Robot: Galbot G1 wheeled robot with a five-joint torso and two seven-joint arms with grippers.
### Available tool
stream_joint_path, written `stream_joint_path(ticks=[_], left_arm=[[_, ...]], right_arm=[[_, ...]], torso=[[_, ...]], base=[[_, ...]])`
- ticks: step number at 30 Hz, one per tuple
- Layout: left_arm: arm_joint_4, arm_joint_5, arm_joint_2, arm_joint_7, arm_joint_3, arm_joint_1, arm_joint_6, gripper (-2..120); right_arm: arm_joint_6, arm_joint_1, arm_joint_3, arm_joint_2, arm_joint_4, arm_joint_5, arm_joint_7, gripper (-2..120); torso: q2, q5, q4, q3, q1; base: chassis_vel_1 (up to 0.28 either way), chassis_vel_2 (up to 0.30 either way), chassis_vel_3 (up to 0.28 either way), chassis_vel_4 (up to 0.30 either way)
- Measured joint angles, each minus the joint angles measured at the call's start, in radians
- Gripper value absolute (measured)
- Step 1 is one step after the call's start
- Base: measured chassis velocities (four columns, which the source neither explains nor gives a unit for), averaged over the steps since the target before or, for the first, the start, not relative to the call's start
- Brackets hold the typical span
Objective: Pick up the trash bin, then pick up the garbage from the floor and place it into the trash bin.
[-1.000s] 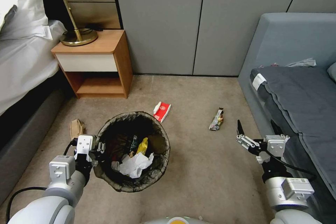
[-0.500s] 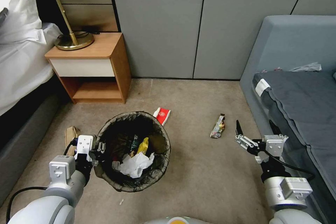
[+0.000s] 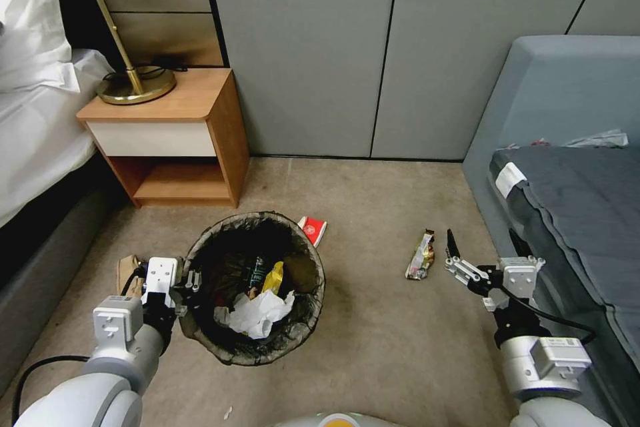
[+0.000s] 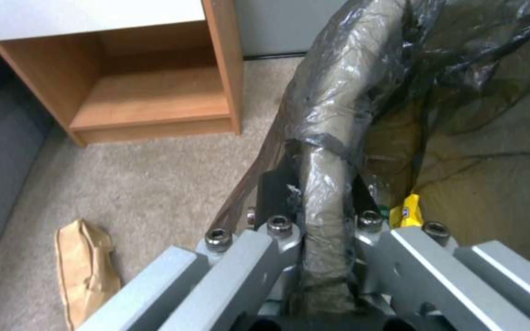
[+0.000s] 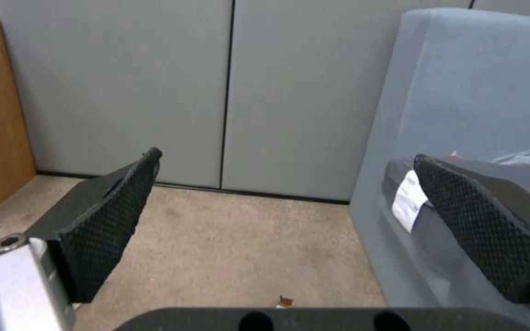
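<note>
Beige carpet floor (image 3: 373,347) carries everything else in this room; the trash bin (image 3: 252,353) is held up off it in front of the robot, toward its left side, and its dark bag is folded over the rim. The left claw (image 3: 189,280) is pinching the rim of the trash bin on the side nearest the left arm; in the left wrist view the two fingers (image 4: 275,191) press the bag-covered rim (image 4: 326,184) from both sides. Inside the bin lie a crumpled white tissue (image 3: 257,313), a yellow wrapper (image 3: 272,277) and a dark bottle-like item that I cannot tell clearly. A brown paper bag (image 3: 125,271) lies on the floor just beside the left claw, on the side toward the bed (image 3: 33,127); the left wrist view shows it too (image 4: 87,266). A red-white carton (image 3: 313,229) lies on the floor just behind the bin, partly hidden by its rim. A small shiny wrapper (image 3: 421,255) lies on the floor toward the grey sofa (image 3: 573,180). The right claw (image 3: 483,250) hangs much higher than this wrapper, not touching it; its fingers (image 5: 106,225) are spread wide, with nothing between them. A wooden nightstand (image 3: 170,140) with a brass lamp (image 3: 130,83) on it stands at the far left, near the grey wall panels (image 3: 333,47).
</note>
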Motion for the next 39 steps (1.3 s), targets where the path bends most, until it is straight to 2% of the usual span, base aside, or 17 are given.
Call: stream_joint_path(ticks=[22, 29, 32, 33, 35, 39], left_arm=[[0.0, -0.002, -0.002, -0.001, -0.001, 0.005, 0.002, 1], [0.0, -0.005, -0.005, -0.005, -0.005, 0.013, 0.003, 1], [0.0, -0.01, -0.005, -0.008, -0.011, 0.017, 0.003, 1], [0.0, -0.01, -0.005, -0.008, -0.011, 0.017, 0.003, 1], [0.0, -0.022, 0.001, -0.017, -0.017, 0.016, 0.004, 1], [0.0, -0.031, 0.003, -0.026, -0.024, 0.017, 0.004, 1]], right_arm=[[-0.013, 0.005, -0.021, -0.013, -0.025, 0.015, 0.001, 100], [-0.115, 0.08, -0.057, -0.034, -0.115, 0.086, 0.034, 100], [-0.213, 0.174, -0.09, -0.063, -0.197, 0.195, 0.113, 100], [-0.213, 0.174, -0.09, -0.063, -0.197, 0.195, 0.113, 100], [-0.251, 0.232, -0.106, -0.079, -0.265, 0.262, 0.147, 100], [-0.263, 0.294, -0.118, -0.093, -0.38, 0.289, 0.164, 100]], torso=[[0.0, -0.0002, -0.0002, 0.0, 0.0], [0.0, -0.0002, 0.0, 0.0, 0.0], [0.0, -0.0002, 0.0001, 0.0, 0.0], [0.0, -0.0002, 0.0001, 0.0, 0.0], [0.0, 0.0, 0.0001, 0.0, 0.0], [0.0, 0.0, 0.0001, 0.0, 0.0]], base=[[-0.082, 0.086, 0.087, -0.089], [-0.01, 0.004, 0.006, -0.008], [0.0, 0.0, 0.0, 0.0], [0.0, 0.0, 0.0, 0.0], [0.0, 0.0, 0.0, 0.0], [0.0, 0.0, 0.0, 0.0]])
